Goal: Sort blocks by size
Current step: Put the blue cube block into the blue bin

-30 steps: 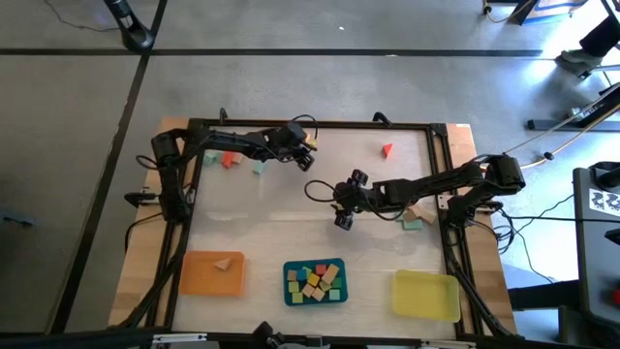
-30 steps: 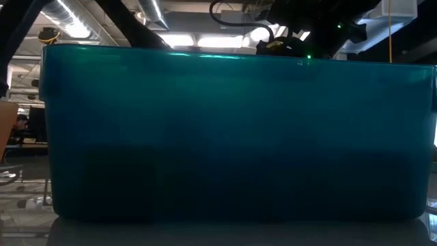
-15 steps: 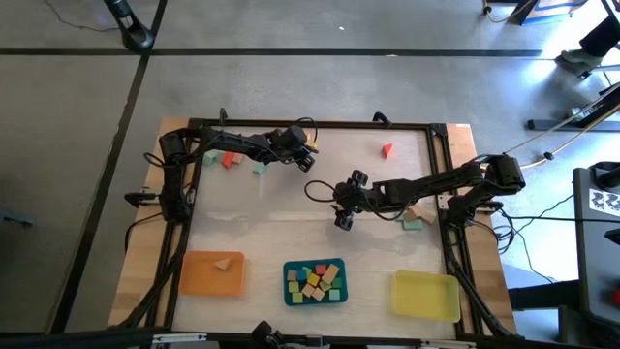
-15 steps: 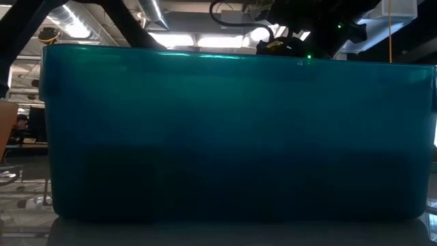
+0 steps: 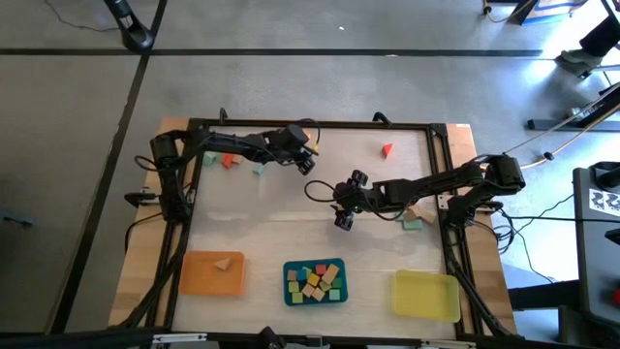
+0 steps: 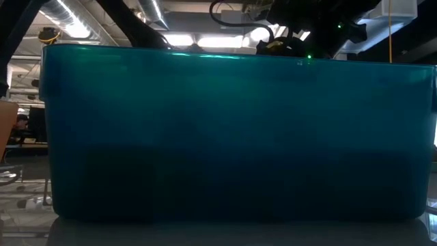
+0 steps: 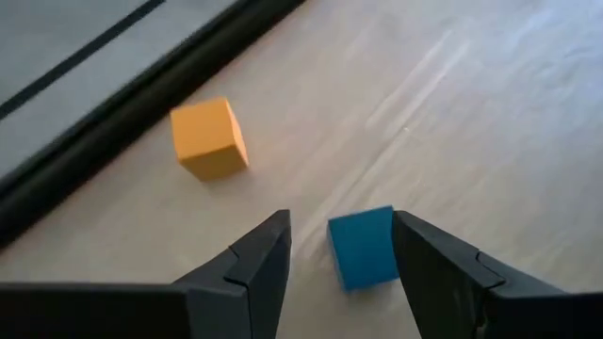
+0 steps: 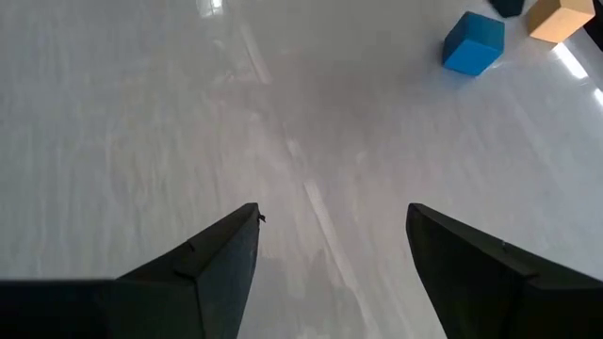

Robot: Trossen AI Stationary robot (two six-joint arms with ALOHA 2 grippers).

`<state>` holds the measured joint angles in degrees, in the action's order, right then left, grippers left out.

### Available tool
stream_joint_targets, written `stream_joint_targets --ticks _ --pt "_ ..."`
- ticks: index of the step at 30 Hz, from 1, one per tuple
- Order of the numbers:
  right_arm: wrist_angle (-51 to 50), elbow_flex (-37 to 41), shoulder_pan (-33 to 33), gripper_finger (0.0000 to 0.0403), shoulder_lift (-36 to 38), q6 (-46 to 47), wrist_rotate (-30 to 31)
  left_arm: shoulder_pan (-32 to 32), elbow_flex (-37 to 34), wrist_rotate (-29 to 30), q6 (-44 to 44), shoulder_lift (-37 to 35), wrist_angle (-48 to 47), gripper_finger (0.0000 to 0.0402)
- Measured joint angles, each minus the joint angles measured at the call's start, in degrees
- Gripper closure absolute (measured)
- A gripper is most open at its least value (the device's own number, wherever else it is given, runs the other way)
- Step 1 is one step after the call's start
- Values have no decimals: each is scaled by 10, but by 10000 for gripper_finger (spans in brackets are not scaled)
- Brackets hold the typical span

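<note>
Roughly half sorted: teal tray (image 5: pixel 288 269) full of blocks, orange tray (image 5: pixel 199 274) holds one, yellow tray (image 5: pixel 426 296) none.
Left gripper (image 7: pixel 337 259) jaws open above blue block (image 7: pixel 363 247); right gripper (image 8: pixel 332 243) jaws open, empty; strays left on tabletop (image 5: pixel 291 208).

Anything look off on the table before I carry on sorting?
Nothing spilled or damaged. One oddity: the teal tray holds a heap of blocks, the orange tray just one tan block, and the yellow tray none.
</note>
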<state>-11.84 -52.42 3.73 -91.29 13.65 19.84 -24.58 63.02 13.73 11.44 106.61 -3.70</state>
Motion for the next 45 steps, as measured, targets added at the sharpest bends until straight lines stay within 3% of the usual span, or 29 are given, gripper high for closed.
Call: stream_joint_targets --ticks 8,12,25,29,37,45 --pt "5 0 0 136 0 0 0 -15 0 -76 2 -5 -6 198" --pt "7 0 0 136 0 0 0 -15 0 -74 7 -3 -13 182" --pt "11 0 0 136 0 0 0 -6 1 -57 16 56 5 196" --pt "12 0 0 136 0 0 0 -6 1 -55 5 61 11 211" --pt "12 0 0 136 0 0 0 -5 1 -56 -27 62 32 286" --pt "8 0 0 136 0 0 0 52 0 -57 -45 2 -49 283"
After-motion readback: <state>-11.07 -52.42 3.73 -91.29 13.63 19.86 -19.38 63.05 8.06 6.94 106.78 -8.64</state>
